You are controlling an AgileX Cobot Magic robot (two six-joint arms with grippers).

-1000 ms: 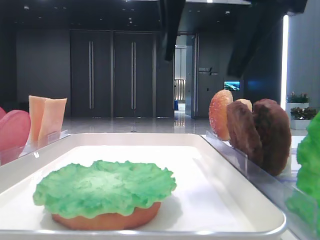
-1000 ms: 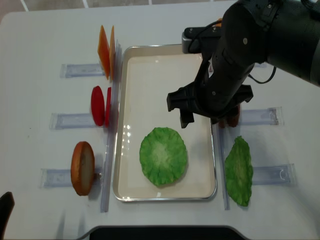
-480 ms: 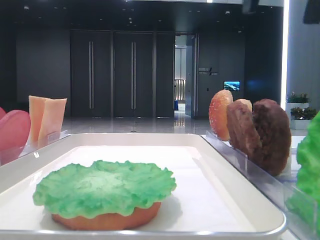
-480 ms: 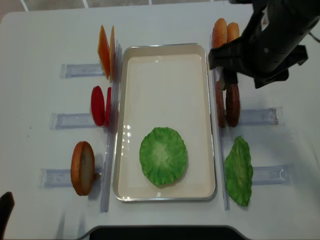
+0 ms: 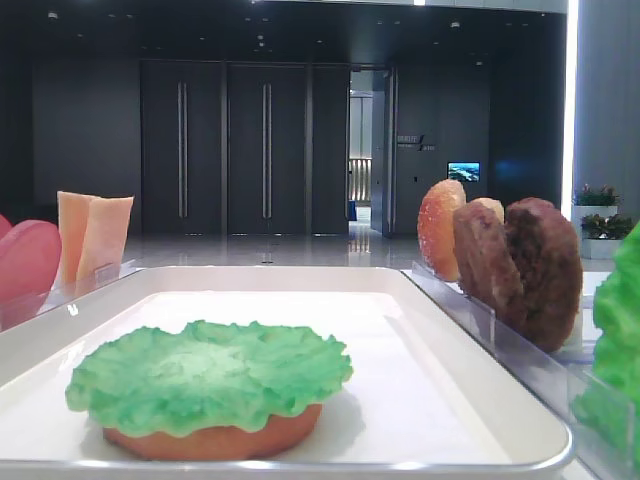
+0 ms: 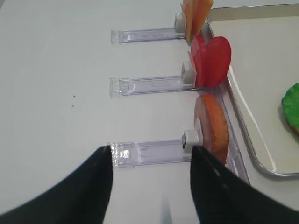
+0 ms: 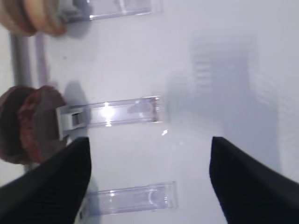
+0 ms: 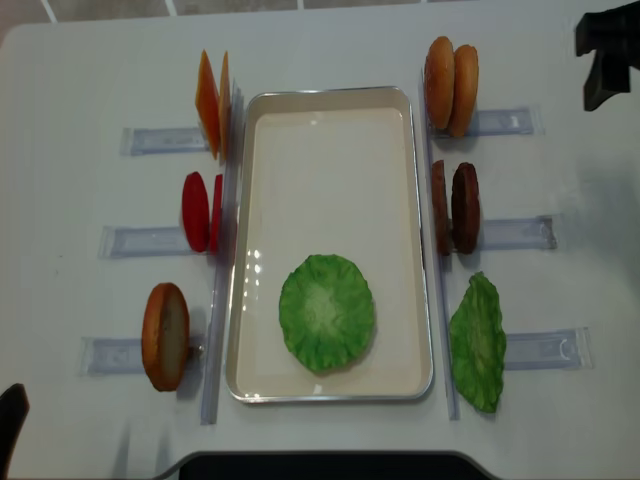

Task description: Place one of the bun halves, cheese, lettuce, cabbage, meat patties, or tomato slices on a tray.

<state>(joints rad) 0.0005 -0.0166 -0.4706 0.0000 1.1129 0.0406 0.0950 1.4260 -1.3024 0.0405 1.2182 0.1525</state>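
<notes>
lettuce (image 8: 327, 312) on bun half, near end of tray (image 8: 330, 98) | right gripper (image 7: 149, 182) jaws apart, empty | left gripper (image 6: 152, 186) jaws apart, empty

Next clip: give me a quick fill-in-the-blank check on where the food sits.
1. On the tray, the lettuce leaf lies on top of a ____.
2. The two meat patties stand on the tray's ____ side.
3. The number of tomato slices is ____.
Missing words: bun half; right; two

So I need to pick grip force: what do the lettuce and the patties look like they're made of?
The lettuce looks like matte moulded rubber or foam: uniform green, thick ruffled edge. The patties look like rough matte foam, standing stiffly on edge. Likely replicas.
</notes>
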